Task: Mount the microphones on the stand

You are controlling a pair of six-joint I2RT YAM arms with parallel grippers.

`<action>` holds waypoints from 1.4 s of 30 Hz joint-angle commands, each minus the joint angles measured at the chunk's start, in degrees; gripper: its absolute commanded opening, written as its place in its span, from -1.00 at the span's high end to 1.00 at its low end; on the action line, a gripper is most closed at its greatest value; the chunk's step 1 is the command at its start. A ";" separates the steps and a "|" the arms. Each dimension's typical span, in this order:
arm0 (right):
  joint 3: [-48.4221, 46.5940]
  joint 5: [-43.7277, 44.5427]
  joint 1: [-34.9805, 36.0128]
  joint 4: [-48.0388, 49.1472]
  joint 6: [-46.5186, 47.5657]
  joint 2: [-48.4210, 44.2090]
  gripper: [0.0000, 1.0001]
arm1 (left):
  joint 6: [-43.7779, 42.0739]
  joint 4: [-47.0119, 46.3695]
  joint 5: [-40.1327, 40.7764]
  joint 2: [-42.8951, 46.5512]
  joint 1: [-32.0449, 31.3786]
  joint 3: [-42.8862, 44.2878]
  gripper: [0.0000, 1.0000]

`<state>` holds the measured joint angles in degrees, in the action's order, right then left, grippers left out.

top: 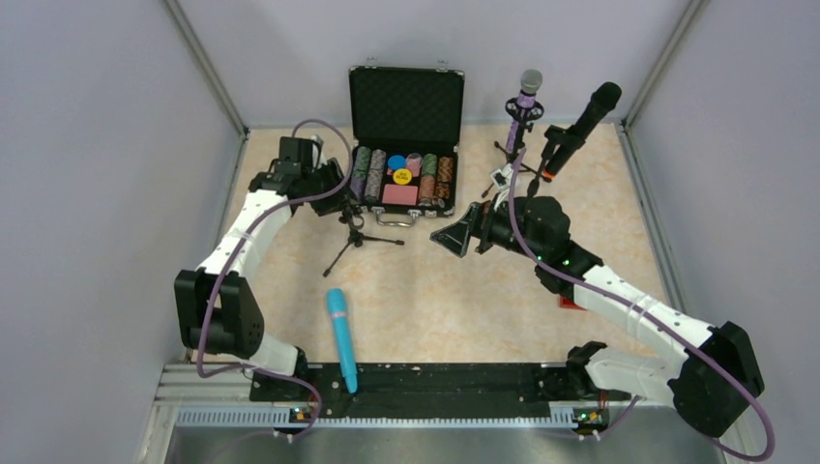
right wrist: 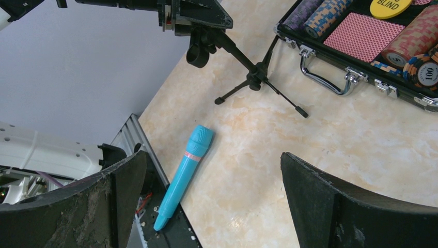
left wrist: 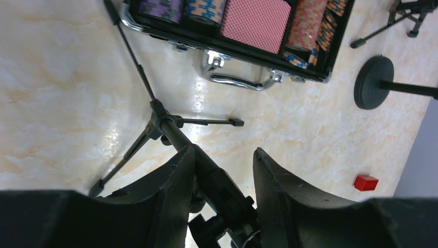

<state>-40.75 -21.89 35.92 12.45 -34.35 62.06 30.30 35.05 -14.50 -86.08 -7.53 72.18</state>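
Note:
A turquoise microphone (top: 338, 329) (right wrist: 186, 173) lies flat on the table, its thin end over the black base rail. A bare black tripod stand (top: 354, 230) (left wrist: 170, 129) (right wrist: 253, 77) stands in front of the case. My left gripper (top: 338, 193) (left wrist: 223, 150) is closing on the stand's upper pole just below its empty clip (right wrist: 198, 51). The purple microphone (top: 527, 97) and the black microphone with an orange end (top: 578, 130) each sit in a stand at the back right. My right gripper (top: 454, 237) (right wrist: 212, 155) hangs wide open above the middle of the table, holding nothing.
An open black case of poker chips (top: 406, 106) (left wrist: 243, 80) (right wrist: 361, 36) sits at the back centre. A small red block (left wrist: 365, 182) (top: 571, 303) lies under my right arm. A stand's round base (left wrist: 373, 82) rests right of the case. Grey walls enclose the table.

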 commanded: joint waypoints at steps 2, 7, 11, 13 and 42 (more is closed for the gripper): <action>-0.23 0.87 -0.41 2.15 -0.64 -0.54 -0.98 | 1.23 -0.26 -5.62 0.88 -4.95 3.08 0.13; -0.12 1.08 -0.41 2.05 -0.75 -0.65 -0.98 | 1.69 0.28 -3.51 2.36 -7.32 4.44 0.17; -0.12 1.23 -0.42 2.22 -0.72 -0.52 -0.98 | 3.50 -1.16 -3.03 4.32 -8.74 4.55 0.20; -0.12 1.21 -0.42 2.38 -0.80 -0.38 -0.97 | 4.29 -1.76 -2.99 4.60 -9.61 4.41 0.22; -3.60 -3.01 -0.39 1.78 -1.94 3.92 -0.97 | -0.83 -0.68 11.11 5.86 -15.59 9.31 -0.91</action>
<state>-40.93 -22.26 35.92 12.47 -35.29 64.34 32.60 34.76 -8.88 -83.40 -23.18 78.78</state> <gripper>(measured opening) 0.987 0.951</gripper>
